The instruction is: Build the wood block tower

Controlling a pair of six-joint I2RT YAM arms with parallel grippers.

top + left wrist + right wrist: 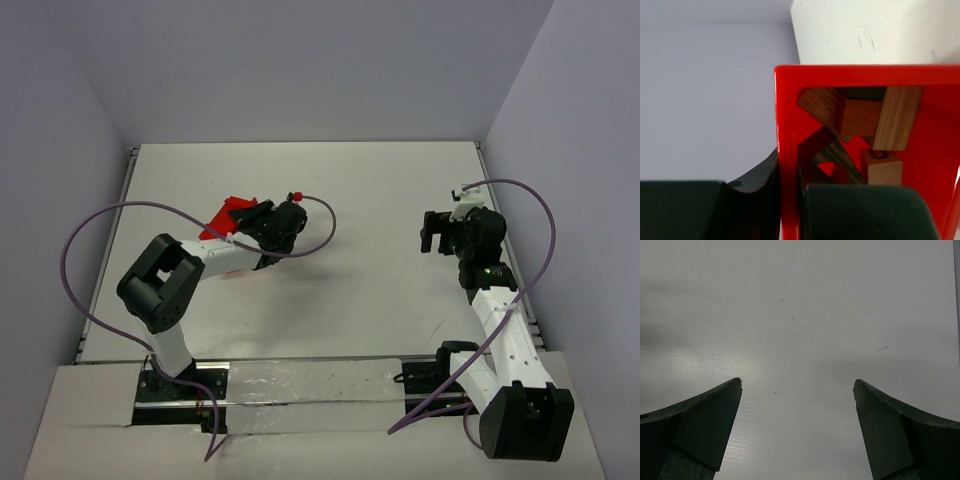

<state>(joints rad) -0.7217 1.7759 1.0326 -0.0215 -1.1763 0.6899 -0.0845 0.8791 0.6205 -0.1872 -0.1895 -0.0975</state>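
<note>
Wondering which arm is getting first go at the blocks here, anyone seeing it? The left gripper (785, 212) is clamping tight on the side wall of the red plastic bin (786, 125), one finger outside the wall and the other inside. So it's holding the bin, not a block. (OP)

Yeah, and the small wooden blocks (840, 155) are all sitting inside that bin, with none showing out on the white table (380, 300), so I'm guessing the tower isn't getting started yet. They're lying ahead of the inside finger and off to its side, not between the jaws. The light tan long block (897, 117) is lying with its long axis running roughly along the pinched wall, right beside the reddish-brown cube (858, 118). A light tan cube (882, 169) is sitting nearer the finger. (reply)

And the right gripper (432, 232)? (OP)

It's hanging over bare table toward the right edge, jaws standing wide apart and gripping nothing. The bin is sitting toward the left edge, about midway back, well apart from it. So the left gripper is the nearer one by far, but it's busy with the bin. I'm thinking the blocks are needing to come out, or the right one is needing to reach across, before any pick. (reply)
</note>
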